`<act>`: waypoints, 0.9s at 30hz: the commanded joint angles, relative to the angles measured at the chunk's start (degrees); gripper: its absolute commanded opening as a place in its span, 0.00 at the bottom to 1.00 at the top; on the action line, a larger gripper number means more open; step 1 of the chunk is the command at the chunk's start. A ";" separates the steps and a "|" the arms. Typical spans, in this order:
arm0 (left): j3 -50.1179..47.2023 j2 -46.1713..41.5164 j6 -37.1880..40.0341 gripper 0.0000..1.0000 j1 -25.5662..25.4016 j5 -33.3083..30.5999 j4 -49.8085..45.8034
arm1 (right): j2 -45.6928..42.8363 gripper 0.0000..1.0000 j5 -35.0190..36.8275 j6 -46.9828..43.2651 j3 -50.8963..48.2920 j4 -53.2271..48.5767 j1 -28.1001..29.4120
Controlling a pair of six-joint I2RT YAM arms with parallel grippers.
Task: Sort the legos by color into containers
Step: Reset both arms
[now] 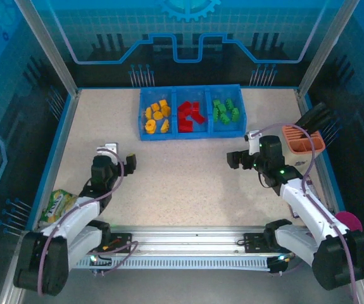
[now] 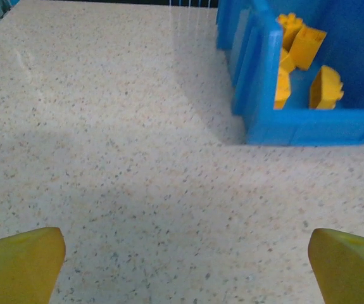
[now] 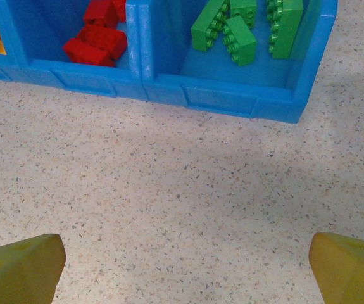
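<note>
Speckled table (image 1: 182, 183) under both arms, blue tray (image 1: 191, 135) at the far edge. Yellow legos (image 1: 157, 117) in the left compartment, red legos (image 1: 191, 116) in the middle, green legos (image 1: 225, 111) on the right; looks fully sorted. Left tool (image 1: 120, 156) spread, gripping nothing, hovering near the tray's left corner. Right tool (image 1: 242, 149) likewise spread and bare, facing the green end. Best now: back off high, clear of the tray wall, and check beside the snack packet (image 1: 58, 204) for strays.
</note>
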 commanded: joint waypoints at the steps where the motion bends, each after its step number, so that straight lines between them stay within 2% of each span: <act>1: 1.19 7.02 4.34 0.99 0.75 0.59 18.24 | 0.36 1.00 -0.34 0.39 -0.45 5.55 0.02; 5: 0.74 19.90 6.35 0.99 0.74 2.35 33.49 | 2.12 1.00 -1.84 -0.56 1.78 3.57 0.10; 7: 2.21 24.32 6.27 0.99 0.74 1.11 34.90 | 1.82 1.00 -1.39 -0.50 1.99 3.27 0.10; 9: 2.76 28.86 6.78 0.99 0.81 2.51 37.01 | 1.12 1.00 -0.73 -0.34 1.71 3.68 0.19; 11: 1.78 35.49 5.87 0.99 2.18 2.37 46.97 | 0.19 1.00 0.05 -0.43 1.05 4.42 0.20; 12: 1.96 34.88 5.34 0.99 2.28 1.91 45.80 | -0.12 1.00 0.38 -0.54 0.67 4.91 0.19; 13: 2.99 32.35 4.62 0.99 2.56 3.43 39.06 | -0.39 1.00 0.88 -0.57 0.09 5.68 0.20; 15: 5.13 33.64 6.16 1.00 2.87 7.08 37.35 | -0.74 1.00 1.84 -1.15 -1.41 7.69 0.19; 17: 6.24 33.22 4.70 0.99 3.66 6.41 34.28 | -0.48 1.00 5.60 -1.55 -3.82 11.20 0.14; 21: 6.96 33.19 3.89 1.00 4.44 7.29 32.95 | 1.98 1.00 13.04 -6.05 -8.41 18.66 -0.63; 25: 7.18 33.31 3.72 1.00 4.61 7.19 32.62 | 4.51 1.00 15.88 -9.95 -13.74 30.97 -3.74; 27: 7.32 33.30 3.54 0.99 4.77 7.20 32.36 | 5.76 1.00 14.39 -9.21 -15.79 36.55 -6.36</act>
